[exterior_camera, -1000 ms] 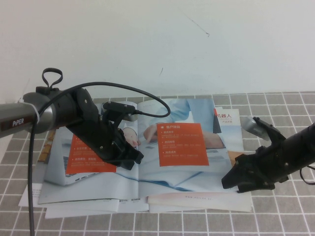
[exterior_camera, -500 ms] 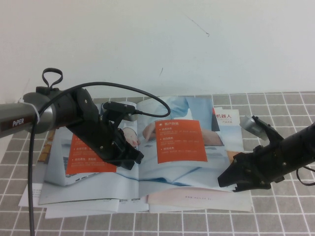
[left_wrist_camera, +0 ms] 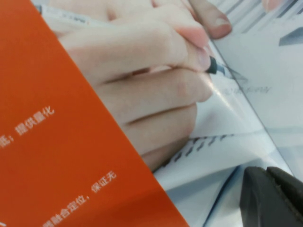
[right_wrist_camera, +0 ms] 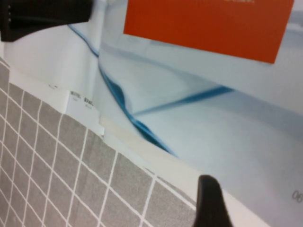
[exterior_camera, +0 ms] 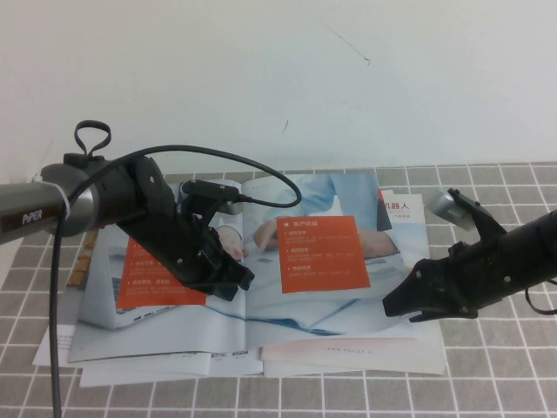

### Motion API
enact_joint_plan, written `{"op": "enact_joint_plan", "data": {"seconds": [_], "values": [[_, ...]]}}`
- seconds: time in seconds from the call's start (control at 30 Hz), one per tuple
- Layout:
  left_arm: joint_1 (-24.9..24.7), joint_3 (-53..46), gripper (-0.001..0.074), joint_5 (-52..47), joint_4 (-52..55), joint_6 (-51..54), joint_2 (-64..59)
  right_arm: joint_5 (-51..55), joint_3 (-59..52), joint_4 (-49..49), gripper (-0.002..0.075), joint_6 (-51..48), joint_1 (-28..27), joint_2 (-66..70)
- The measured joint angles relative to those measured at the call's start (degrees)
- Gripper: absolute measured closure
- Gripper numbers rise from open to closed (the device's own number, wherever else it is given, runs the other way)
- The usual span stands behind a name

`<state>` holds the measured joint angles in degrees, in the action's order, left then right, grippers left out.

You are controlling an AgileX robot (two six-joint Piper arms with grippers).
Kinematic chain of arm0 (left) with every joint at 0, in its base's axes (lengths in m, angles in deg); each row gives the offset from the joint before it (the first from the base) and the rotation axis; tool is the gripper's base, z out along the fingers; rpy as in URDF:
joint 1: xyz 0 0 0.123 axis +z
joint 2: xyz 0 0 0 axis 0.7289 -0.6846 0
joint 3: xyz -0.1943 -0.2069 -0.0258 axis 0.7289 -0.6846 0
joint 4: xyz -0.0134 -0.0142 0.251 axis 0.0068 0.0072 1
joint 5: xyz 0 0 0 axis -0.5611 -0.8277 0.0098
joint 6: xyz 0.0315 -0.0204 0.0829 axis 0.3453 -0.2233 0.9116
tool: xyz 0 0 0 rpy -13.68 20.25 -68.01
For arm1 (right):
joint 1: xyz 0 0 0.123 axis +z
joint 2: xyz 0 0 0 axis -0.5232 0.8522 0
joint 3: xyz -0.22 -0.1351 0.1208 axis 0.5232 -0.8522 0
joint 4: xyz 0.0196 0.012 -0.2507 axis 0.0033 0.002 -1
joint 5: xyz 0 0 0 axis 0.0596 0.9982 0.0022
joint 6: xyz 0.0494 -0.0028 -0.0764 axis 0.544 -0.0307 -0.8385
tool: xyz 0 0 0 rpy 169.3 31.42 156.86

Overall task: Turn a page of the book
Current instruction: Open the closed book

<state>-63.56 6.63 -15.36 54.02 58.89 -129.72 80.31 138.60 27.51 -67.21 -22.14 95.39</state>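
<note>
The closed, empty left end effector [exterior_camera: 231,280] pins the book [exterior_camera: 165,326]; the open, empty right end effector [exterior_camera: 402,305], at the page [exterior_camera: 348,300] corner, may crease it or perhaps slip off.

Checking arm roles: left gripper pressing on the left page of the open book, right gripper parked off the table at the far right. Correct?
Not quite. The right gripper is not parked off the table: the high view shows it at the right page's outer edge. The left gripper does rest on the left page of the book.
</note>
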Motion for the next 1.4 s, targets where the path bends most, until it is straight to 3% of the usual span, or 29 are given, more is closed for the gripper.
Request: {"op": "enact_joint_plan", "data": {"seconds": [0.53, 0.97, 1.17, 1.4], "values": [[0.0, 0.0, 0.0738, 0.0, -0.1, 0.0, 0.0, 6.3, 0.0, 29.1, 0.032, -23.2, 1.2, -0.1], [0.0, 0.8, 0.0738, -0.7, -0.6, 0.0, 1.4, 1.6, 0.0, 32.6, 0.032, -31.3, 11.5, 3.6], [0.6, 4.2, 0.0738, -2.1, -2.1, -0.5, 5.5, 1.0, 0.0, 32.7, 0.032, -32.4, 11.6, 4.2], [1.7, 7.8, 0.0738, -3.6, -12.5, 0.2, 8.8, -0.2, 0.0, 29.0, 0.032, -32.5, 11.6, 4.2]]}}
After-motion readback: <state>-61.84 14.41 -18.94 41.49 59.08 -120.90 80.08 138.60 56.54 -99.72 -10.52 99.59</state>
